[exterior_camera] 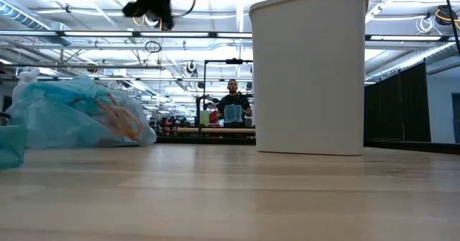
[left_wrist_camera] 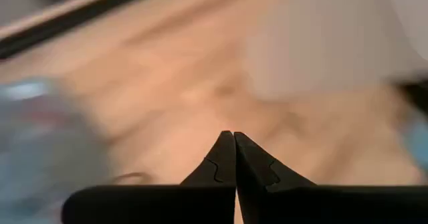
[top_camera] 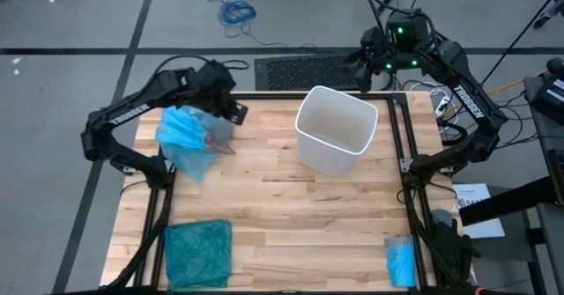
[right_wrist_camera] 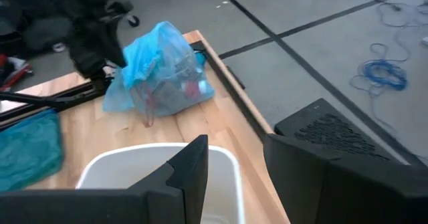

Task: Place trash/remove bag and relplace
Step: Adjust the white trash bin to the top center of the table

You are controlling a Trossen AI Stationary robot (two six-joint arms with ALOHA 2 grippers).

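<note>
Left gripper (top_camera: 231, 110) fully closed, holding nothing; filled sky-blue bag (top_camera: 187, 138) lies just beside it. Right gripper (right_wrist_camera: 235, 167) part open, empty, over the white bin (top_camera: 335, 129). Bag judged light, limp, slippery; grasp the gathered neck.

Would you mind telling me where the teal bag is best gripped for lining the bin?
Probably at its edge nearest the bin, coming straight down: the teal bag lies flat and crumpled on the table, so only raised wrinkles or an edge offer a pinch. Its mouth cannot be told.

White bin (top_camera: 335, 129), teal bag (top_camera: 198, 252)
</note>
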